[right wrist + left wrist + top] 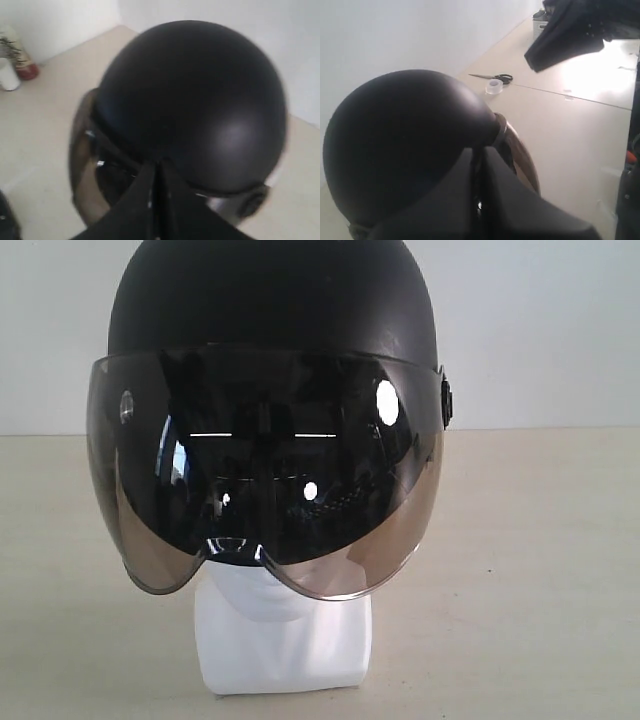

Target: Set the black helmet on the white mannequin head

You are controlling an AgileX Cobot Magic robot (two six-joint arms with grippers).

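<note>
On the white mannequin head [285, 640]: black helmet [270, 300] seated, tinted visor [265, 470] down over the face, only chin and base showing. Left gripper [479, 152] closed, empty, tips at the helmet shell. Right gripper [156, 166] looks closed too, empty.

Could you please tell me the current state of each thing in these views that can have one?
white mannequin head: upright, top and face covered.
black helmet: seated on the white mannequin head.
visor: lowered over the face.
left end effector: shut, by the black helmet's rim.
right end effector: shut, by the black helmet's rim.
scissors: closed, lying flat.
</note>
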